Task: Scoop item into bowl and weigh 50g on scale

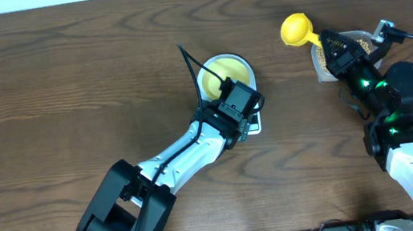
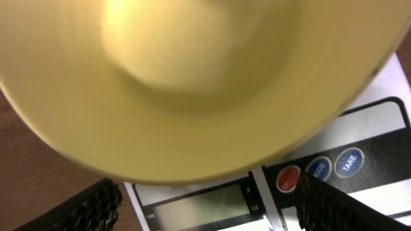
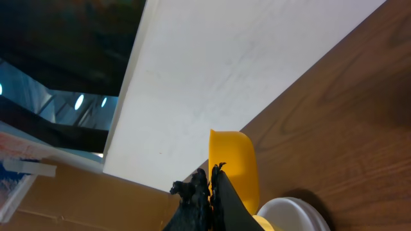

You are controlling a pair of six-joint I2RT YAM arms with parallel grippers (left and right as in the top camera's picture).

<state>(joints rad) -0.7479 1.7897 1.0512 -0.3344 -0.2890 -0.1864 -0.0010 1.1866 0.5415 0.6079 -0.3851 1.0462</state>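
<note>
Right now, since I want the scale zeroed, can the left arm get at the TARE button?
Probably yes: the left end effector hovers open just over the scale's button edge, and the TARE button lies uncovered, clear of the pale-yellow bowl.

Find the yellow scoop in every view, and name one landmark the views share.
Overhead: the scoop is at the upper right, to the right of the bowl.
Left wrist: not in it.
Right wrist: the scoop is at lower centre, rising from the bottom edge.
Shared landmark: the wooden table shows in all three.
</note>
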